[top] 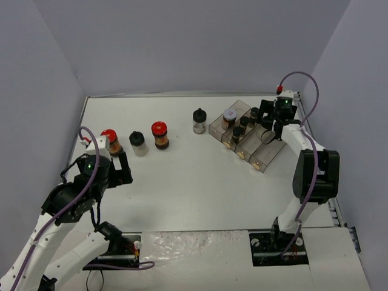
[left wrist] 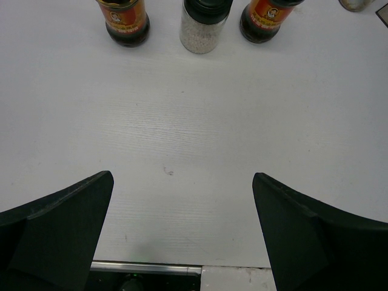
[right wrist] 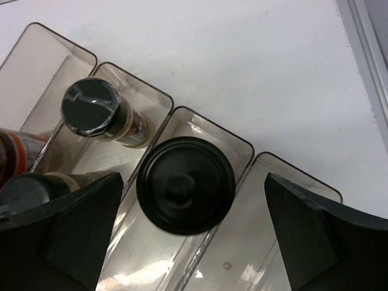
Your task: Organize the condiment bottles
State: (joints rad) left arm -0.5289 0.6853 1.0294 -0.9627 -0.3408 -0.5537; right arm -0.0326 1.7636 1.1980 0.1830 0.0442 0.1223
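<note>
Condiment bottles point(top: 160, 134): four stand loose in a row on the worktop point(top: 194, 182), rest sit in the tray point(top: 265, 159) slots, prob to stay upright. Right gripper point(right wrist: 194, 176) hangs wide open over a black-capped bottle point(right wrist: 185, 185), not touching. Left gripper point(left wrist: 183, 174) open too, empty. Tray count's hard to tell, arm blocks pt of it.

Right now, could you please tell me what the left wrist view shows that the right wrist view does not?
Only the left wrist view: a left dark jar and a right dark jar, both orange-labelled, flanking a white-grain jar, all standing on open table. Only the right wrist view: the clear tray, with a black-capped jar in one compartment and a second jar in the neighbouring one. Both: an open, empty gripper, the left gripper and the right gripper, above white table.
</note>
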